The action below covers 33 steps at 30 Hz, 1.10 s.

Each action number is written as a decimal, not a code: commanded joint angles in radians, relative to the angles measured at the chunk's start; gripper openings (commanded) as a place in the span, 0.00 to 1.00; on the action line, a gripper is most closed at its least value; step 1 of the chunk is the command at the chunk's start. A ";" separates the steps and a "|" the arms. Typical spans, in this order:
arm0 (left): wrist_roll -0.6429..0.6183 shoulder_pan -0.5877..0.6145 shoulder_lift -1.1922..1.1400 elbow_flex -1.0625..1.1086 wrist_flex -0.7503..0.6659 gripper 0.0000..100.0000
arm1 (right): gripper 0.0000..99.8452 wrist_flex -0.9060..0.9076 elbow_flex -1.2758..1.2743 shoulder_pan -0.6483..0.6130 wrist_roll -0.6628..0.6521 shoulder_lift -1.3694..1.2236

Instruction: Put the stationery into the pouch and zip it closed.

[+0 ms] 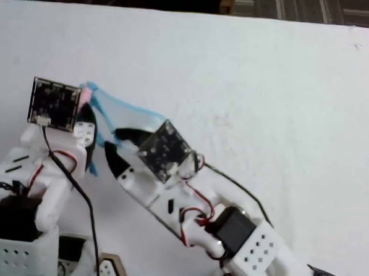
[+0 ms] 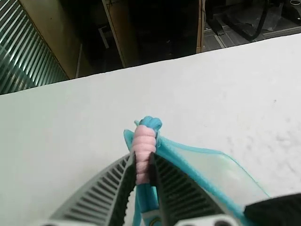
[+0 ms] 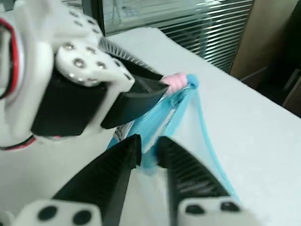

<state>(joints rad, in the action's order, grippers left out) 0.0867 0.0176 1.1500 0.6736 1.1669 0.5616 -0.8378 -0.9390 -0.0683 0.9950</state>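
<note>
The white table carries both arms. The left arm stands at its near left corner and the right arm stretches in from the near right, so the two grippers meet over the same spot.

Between them is the pouch, clear with blue trim, partly raised off the table and drawn out between the two grips. No stationery can be made out, inside it or on the table.

The left gripper has its jaws clamped on the pink tab at the pouch's end. The right gripper sits a little farther along the pouch, its jaws drawn nearly together on the blue zip edge, with the trim filling the narrow gap.

This looks like the zipping step, with one end anchored and the other grip on the zip line. Whether the right jaws hold the slider itself cannot be told. The next move probably calls for the left arm to keep the tab steady while the right pulls straight along the zip, keeping the trim taut so it does not slip out.
</note>
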 commanded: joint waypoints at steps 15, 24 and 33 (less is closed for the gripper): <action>0.008 -0.005 -0.013 -0.041 -0.006 0.02 | 0.31 0.217 -0.002 -0.002 -0.005 0.136; 0.000 -0.007 -0.182 -0.158 -0.011 0.02 | 0.35 -0.001 -0.127 -0.053 -0.003 0.091; 0.000 -0.007 -0.209 -0.186 0.020 0.02 | 0.35 -0.111 -0.078 -0.041 -0.123 -0.056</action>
<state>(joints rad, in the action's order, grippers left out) 0.0867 0.0161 0.9505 0.5263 1.1792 0.4833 -0.9666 -0.9897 -0.1358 0.9536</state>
